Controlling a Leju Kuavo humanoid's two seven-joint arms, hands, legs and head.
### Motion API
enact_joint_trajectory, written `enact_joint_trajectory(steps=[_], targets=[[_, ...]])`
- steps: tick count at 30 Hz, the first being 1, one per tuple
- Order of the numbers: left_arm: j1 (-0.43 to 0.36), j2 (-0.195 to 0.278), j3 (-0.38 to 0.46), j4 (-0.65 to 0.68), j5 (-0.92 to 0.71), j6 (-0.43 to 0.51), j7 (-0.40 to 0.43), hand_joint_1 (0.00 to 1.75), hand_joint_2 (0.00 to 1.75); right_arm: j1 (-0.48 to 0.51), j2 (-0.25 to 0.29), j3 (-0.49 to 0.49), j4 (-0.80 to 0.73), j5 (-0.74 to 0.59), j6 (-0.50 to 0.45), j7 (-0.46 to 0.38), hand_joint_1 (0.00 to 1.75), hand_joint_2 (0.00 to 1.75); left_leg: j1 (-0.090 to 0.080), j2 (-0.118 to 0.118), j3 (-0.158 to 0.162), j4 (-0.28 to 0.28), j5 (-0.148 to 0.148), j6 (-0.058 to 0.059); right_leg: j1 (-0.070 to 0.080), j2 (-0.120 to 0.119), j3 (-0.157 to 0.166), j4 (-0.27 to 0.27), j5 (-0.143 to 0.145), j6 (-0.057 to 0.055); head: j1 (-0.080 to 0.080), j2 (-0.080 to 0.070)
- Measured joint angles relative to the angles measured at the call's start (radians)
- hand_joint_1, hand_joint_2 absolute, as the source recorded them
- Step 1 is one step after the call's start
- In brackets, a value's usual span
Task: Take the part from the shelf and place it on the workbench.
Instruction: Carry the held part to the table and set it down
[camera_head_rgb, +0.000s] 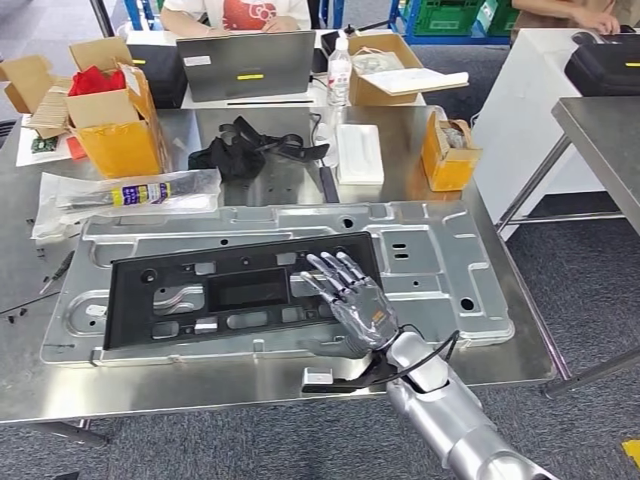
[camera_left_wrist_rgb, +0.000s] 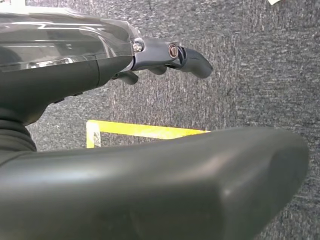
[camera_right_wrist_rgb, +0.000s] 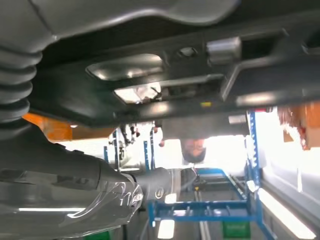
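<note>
Lying flat on one stamped metal panel on the workbench: one black part, long axis left-right, rectangular with cutouts. Right hand held above its right end, fingers spread, gripping nothing. Left hand above carpet, fingers apart, empty.

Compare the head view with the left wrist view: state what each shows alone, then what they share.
Head view alone: the right hand, fingers spread, over the right end of the black part, which lies on a large stamped metal panel on the steel workbench, with yellow boxes and a laptop behind. Left wrist view alone: the left hand hanging over grey carpet beside a strip of yellow floor tape. Shared: grey carpet flooring.
</note>
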Motion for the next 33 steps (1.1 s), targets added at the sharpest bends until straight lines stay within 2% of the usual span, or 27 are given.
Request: enact_joint_trajectory(steps=[1,2,3,5,7,8,10,12,14,16,17,18,19,20,22,23,25,27,28,29,31,32,33], targets=[[0.001,0.0,-0.001,0.0,0.0,0.0,0.0,0.0,0.0,0.01,0.0,-0.003,-0.022,-0.028,0.013,-0.014,0.0,0.0,0.0,0.0,0.0,0.0,0.0,0.0,-0.001,0.0,-0.025,0.057,-0.02,0.001,0.0,0.0],[0.001,0.0,-0.002,0.0,0.0,0.0,-0.001,0.0,0.0,0.022,0.001,-0.009,-0.051,-0.069,0.032,-0.033,0.0,0.0,0.0,-0.001,0.0,0.0,0.0,0.001,-0.001,0.0,-0.037,0.081,-0.022,0.001,0.0,0.0],[0.002,0.0,-0.002,0.0,0.0,-0.001,-0.001,0.0,0.0,0.034,0.002,-0.016,-0.086,-0.12,0.056,-0.056,0.0,0.0,-0.001,-0.002,0.001,0.0,-0.001,0.001,-0.001,0.0,-0.029,0.064,-0.003,0.0,0.0,0.0],[0.002,0.0,-0.002,0.0,0.0,-0.002,-0.003,0.0,0.0,0.053,0.006,-0.036,-0.16,-0.216,0.104,-0.091,0.0,0.0,-0.003,-0.003,0.003,0.0,-0.001,0.0,0.001,0.001,0.031,-0.068,0.067,-0.011,0.0,0.0],[0.001,-0.001,-0.002,0.0,0.0,-0.002,-0.004,0.0,0.0,0.067,0.013,-0.059,-0.235,-0.317,0.155,-0.123,0.0,0.0,-0.006,-0.003,0.002,-0.001,-0.002,-0.005,0.007,0.001,0.083,-0.183,0.11,-0.024,0.0,0.0],[0.002,-0.001,-0.002,0.0,0.0,-0.002,-0.004,0.0,0.0,0.08,0.017,-0.072,-0.284,-0.407,0.192,-0.141,0.0,0.0,-0.006,-0.003,0.002,-0.002,-0.002,-0.008,0.009,0.001,0.093,-0.206,0.114,-0.028,0.0,0.0],[0.006,-0.002,0.002,0.0,0.0,-0.003,-0.005,0.0,0.0,0.116,0.028,-0.103,-0.416,-0.684,0.307,-0.168,0.0,0.0,-0.005,-0.003,0.002,-0.006,0.0,-0.019,0.01,0.0,0.095,-0.216,0.115,-0.032,0.0,0.0],[0.01,-0.003,0.013,0.0,0.0,-0.002,-0.011,0.0,0.0,0.151,0.054,-0.152,-0.585,-0.988,0.486,-0.176,0.0,0.0,-0.006,-0.002,-0.003,0.008,-0.019,-0.028,0.006,-0.003,0.098,-0.228,0.121,-0.041,0.0,0.0],[0.011,-0.003,0.025,0.0,0.0,-0.002,-0.018,0.0,0.0,0.178,0.093,-0.217,-0.733,-1.157,0.65,-0.176,0.0,0.0,-0.006,-0.001,-0.039,0.095,-0.076,-0.033,0.002,-0.007,0.101,-0.236,0.126,-0.047,-0.001,0.0],[0.014,-0.004,0.035,0.0,0.0,-0.002,-0.021,0.0,0.0,0.203,0.127,-0.275,-0.834,-1.206,0.746,-0.173,0.0,0.0,-0.005,-0.001,-0.097,0.227,-0.135,-0.038,0.004,-0.008,0.101,-0.236,0.125,-0.049,-0.002,0.0],[0.016,-0.005,0.042,0.0,0.0,-0.002,-0.024,0.0,0.0,0.216,0.14,-0.297,-0.87,-1.236,0.792,-0.17,0.0,0.0,-0.005,0.0,-0.114,0.267,-0.144,-0.04,0.005,-0.007,0.101,-0.235,0.125,-0.049,-0.002,0.0],[0.019,-0.006,0.052,0.0,0.0,-0.003,-0.028,0.0,0.0,0.228,0.153,-0.317,-0.906,-1.286,0.846,-0.164,0.0,0.0,-0.005,0.0,-0.114,0.268,-0.132,-0.041,0.005,-0.007,0.102,-0.235,0.124,-0.049,-0.002,0.0],[0.021,-0.006,0.065,0.0,0.0,-0.003,-0.034,0.0,0.0,0.238,0.164,-0.333,-0.936,-1.343,0.902,-0.157,0.0,0.0,-0.004,0.0,-0.094,0.226,-0.103,-0.042,0.005,-0.006,0.103,-0.233,0.123,-0.047,-0.002,0.0],[0.022,-0.006,0.078,0.0,0.0,-0.002,-0.039,0.0,0.0,0.248,0.173,-0.346,-0.966,-1.393,0.953,-0.15,0.0,0.0,-0.003,0.001,-0.06,0.154,-0.064,-0.042,0.004,-0.004,0.105,-0.23,0.121,-0.045,-0.002,0.0],[0.023,-0.008,0.1,0.0,0.0,-0.001,-0.046,0.0,0.0,0.271,0.186,-0.367,-1.026,-1.451,1.023,-0.145,0.0,0.0,-0.002,0.001,0.0,0.031,-0.016,-0.039,0.007,-0.003,0.103,-0.219,0.115,-0.037,-0.001,0.0],[0.025,-0.009,0.111,0.0,0.0,0.001,-0.047,0.0,0.0,0.284,0.191,-0.376,-1.056,-1.468,1.05,-0.143,0.0,0.0,-0.003,0.0,0.013,0.004,-0.009,-0.036,0.009,-0.002,0.101,-0.214,0.113,-0.033,-0.001,0.0],[0.032,-0.014,0.131,0.0,0.0,0.009,-0.046,0.0,0.0,0.311,0.198,-0.393,-1.109,-1.495,1.093,-0.136,0.0,0.0,-0.006,-0.001,0.013,-0.001,-0.01,-0.026,0.01,-0.001,0.098,-0.209,0.114,-0.026,0.0,0.0],[0.037,-0.02,0.152,0.0,0.0,0.016,-0.047,0.0,0.0,0.337,0.202,-0.405,-1.148,-1.508,1.122,-0.13,0.0,0.0,-0.004,0.0,0.011,-0.003,-0.005,-0.014,0.007,0.0,0.095,-0.198,0.098,-0.017,0.0,0.0],[0.038,-0.023,0.161,0.0,0.0,0.018,-0.047,0.0,0.0,0.348,0.202,-0.409,-1.162,-1.51,1.131,-0.129,0.0,0.0,-0.001,0.001,0.009,-0.004,-0.001,-0.008,0.006,0.0,0.086,-0.172,0.073,-0.012,0.0,0.0],[0.038,-0.025,0.168,0.0,0.0,0.019,-0.048,0.0,0.0,0.358,0.203,-0.413,-1.174,-1.511,1.137,-0.128,0.0,0.0,0.0,0.002,0.006,-0.005,0.002,-0.003,0.003,0.0,0.07,-0.124,0.036,-0.006,0.001,0.0],[0.039,-0.028,0.181,0.0,0.0,0.02,-0.048,0.0,0.0,0.374,0.203,-0.419,-1.187,-1.511,1.145,-0.128,0.0,0.0,0.0,0.004,-0.003,-0.005,0.007,0.003,-0.002,-0.001,0.025,0.008,-0.041,0.003,0.001,0.0],[0.039,-0.03,0.187,0.0,0.0,0.021,-0.049,0.0,0.0,0.382,0.203,-0.422,-1.19,-1.512,1.148,-0.129,0.0,0.0,0.0,0.005,-0.007,-0.004,0.011,0.004,-0.004,-0.001,0.013,0.057,-0.062,0.005,0.001,0.0],[0.039,-0.033,0.193,0.0,0.0,0.023,-0.049,0.0,0.0,0.391,0.203,-0.424,-1.192,-1.515,1.151,-0.129,0.0,0.0,0.0,0.005,-0.011,-0.004,0.014,0.004,-0.005,-0.001,0.017,0.07,-0.062,0.007,0.001,0.0]])
